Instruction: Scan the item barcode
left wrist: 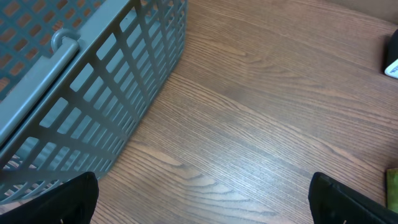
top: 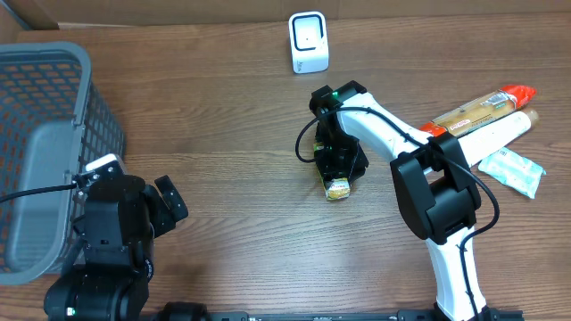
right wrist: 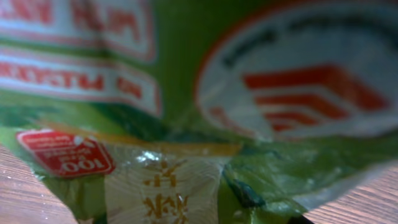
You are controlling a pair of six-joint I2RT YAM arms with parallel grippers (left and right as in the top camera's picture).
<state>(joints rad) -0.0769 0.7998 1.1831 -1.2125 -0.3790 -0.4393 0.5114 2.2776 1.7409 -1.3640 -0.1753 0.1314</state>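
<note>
overhead view
- scanner point(top: 309, 42): white, upright, at the far edge of the desk point(top: 241, 134); taken as reference for all positions below.
- green packet point(top: 338, 188): lying on the desk, on the robot side of the scanner and slightly to its right, well apart from it.
- right arm point(top: 393, 134): extended in from the right of the scanner, right jaws directly over the green packet and covering most of it. width of right jaws not determinable here.
- brown-and-orange tube point(top: 473, 109), white tube point(top: 495, 134) and pale sachet point(top: 510, 171): grouped far to the right of the scanner.
- grey basket point(top: 53, 107): far to the left of the scanner.
- left arm point(top: 116, 223): beside the basket, on the robot side, well apart from the green packet.

left wrist view
- left jaws wide, holding nothing; one dark finger point(left wrist: 74, 199) and the other point(left wrist: 348, 199) at opposite sides, bare desk point(left wrist: 249, 124) between.
- in view: basket wall point(left wrist: 93, 93) and a sliver of green packet point(left wrist: 392, 186).

right wrist view
- filled by the green packet point(right wrist: 180, 74), very close and blurred; red-and-white print, red tag point(right wrist: 65, 152).
- no finger visible; cannot tell whether right jaws grip the packet.
</note>
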